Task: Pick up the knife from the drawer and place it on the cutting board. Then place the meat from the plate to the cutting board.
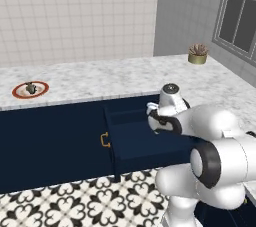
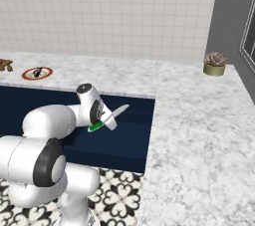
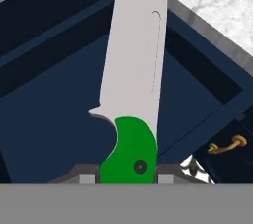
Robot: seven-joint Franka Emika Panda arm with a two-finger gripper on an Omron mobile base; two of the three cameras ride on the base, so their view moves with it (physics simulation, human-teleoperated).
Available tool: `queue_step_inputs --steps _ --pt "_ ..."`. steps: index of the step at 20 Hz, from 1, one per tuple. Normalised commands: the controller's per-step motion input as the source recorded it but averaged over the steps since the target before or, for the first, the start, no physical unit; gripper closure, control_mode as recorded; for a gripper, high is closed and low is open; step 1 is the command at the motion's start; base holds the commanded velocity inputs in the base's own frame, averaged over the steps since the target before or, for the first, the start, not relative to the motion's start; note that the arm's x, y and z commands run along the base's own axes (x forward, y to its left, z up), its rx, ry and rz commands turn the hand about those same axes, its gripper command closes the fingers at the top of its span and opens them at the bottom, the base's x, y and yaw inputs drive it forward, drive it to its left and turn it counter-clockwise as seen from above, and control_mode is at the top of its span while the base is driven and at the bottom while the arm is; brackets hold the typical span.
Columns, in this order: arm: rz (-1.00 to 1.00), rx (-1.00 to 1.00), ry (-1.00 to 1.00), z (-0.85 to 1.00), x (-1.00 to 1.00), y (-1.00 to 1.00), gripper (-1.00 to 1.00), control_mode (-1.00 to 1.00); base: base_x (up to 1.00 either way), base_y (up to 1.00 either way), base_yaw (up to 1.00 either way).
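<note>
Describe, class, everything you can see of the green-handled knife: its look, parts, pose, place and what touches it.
The small knife with a bright green handle and pale grey blade has a dark rivet in its handle and a thin groove along the blade. The robot's hand grips the handle. The knife is held in the air above the open navy drawer, its blade pointing away from the hand.

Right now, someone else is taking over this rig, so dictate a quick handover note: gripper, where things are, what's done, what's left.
Gripper: shut on the knife, holding it by the green handle, blade pointing away from the hand, lifted above the drawer.
Drawer: pulled open, its brass pull on the front.
Meat: on the plate, far left on the counter.
Cutting board: can't make it out for sure; a brown shape sits at the far left edge of the right base view.
Done: knife picked up.
Left: set the knife on the board, then move the meat from the plate to the board.
</note>
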Motion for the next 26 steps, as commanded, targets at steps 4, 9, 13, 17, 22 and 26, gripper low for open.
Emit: queue_step_inputs --steps 4,9,13,17,22,26 --pt "-0.02 0.0 0.16 1.0 -0.63 -0.16 1.0 -1.0 0.0 0.0 0.0" --pt "0.0 0.0 0.26 0.65 -0.38 0.0 1.0 -1.0 0.0 0.0 0.0" --pt "0.0 0.0 0.0 0.0 -0.07 0.01 1.0 -1.0 0.0 0.0 0.0" --pt "0.11 0.0 0.05 -0.12 -0.65 0.01 1.0 -1.0 0.0 0.0 0.0" --pt "0.0 0.0 0.0 0.0 0.0 0.0 1.0 1.0 -0.38 0.93 0.29" --pt "0.0 0.0 0.0 0.0 0.0 0.0 1.0 1.0 0.3 1.0 0.18"
